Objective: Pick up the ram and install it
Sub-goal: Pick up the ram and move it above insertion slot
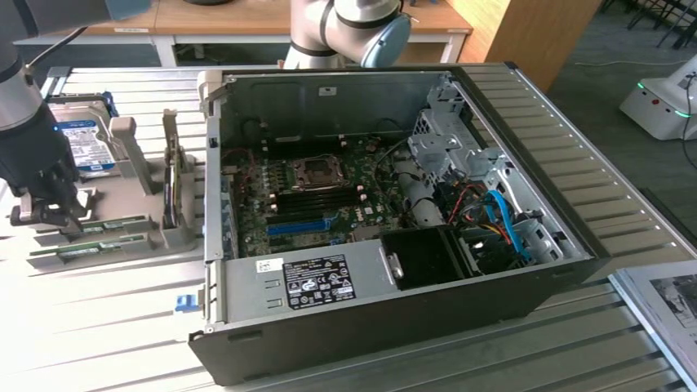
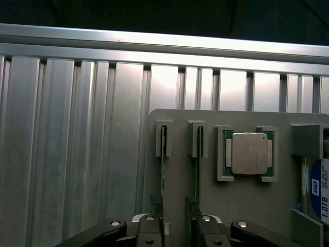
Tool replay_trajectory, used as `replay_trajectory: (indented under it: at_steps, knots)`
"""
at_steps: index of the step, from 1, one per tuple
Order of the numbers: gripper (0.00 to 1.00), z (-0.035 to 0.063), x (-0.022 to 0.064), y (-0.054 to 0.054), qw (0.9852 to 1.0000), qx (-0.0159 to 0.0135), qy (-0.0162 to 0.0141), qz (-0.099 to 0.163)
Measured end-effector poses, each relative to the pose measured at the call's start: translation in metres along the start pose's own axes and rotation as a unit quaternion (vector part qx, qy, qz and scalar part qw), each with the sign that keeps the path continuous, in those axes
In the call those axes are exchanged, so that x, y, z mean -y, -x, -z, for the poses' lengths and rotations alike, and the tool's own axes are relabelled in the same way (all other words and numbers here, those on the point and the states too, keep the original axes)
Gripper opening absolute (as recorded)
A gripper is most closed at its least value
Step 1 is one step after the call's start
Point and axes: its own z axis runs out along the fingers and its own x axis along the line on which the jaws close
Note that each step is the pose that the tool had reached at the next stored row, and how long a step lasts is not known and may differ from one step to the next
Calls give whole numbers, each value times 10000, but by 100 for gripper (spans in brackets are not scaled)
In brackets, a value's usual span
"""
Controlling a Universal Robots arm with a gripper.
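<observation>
Two ram sticks stand on edge in the slots of a grey holder (image 2: 180, 180): one ram stick (image 2: 163, 164) and a second ram stick (image 2: 198, 164) beside it. In the exterior view they show as thin green strips (image 1: 107, 225) at that view's left. My gripper (image 2: 175, 234) hangs low over the near end of the two sticks, open, with nothing between its fingers (image 2: 153, 229). In the exterior view the gripper (image 1: 49, 222) is at the holder's left end, far from the open computer case (image 1: 566, 245).
A square silver processor chip (image 2: 249, 153) sits in the holder beside the sticks, and a blue-labelled hard drive (image 1: 83, 143) stands behind. Inside the case, the motherboard (image 1: 316, 196) lies bare with black memory slots below the processor socket. The ribbed metal table (image 1: 98, 343) runs all around.
</observation>
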Motion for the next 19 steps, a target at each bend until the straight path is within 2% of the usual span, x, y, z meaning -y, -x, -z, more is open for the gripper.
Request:
replay_trajectory:
  at_steps: [19]
  knots:
    - [31,-140,6,-2,10000,0,0,0]
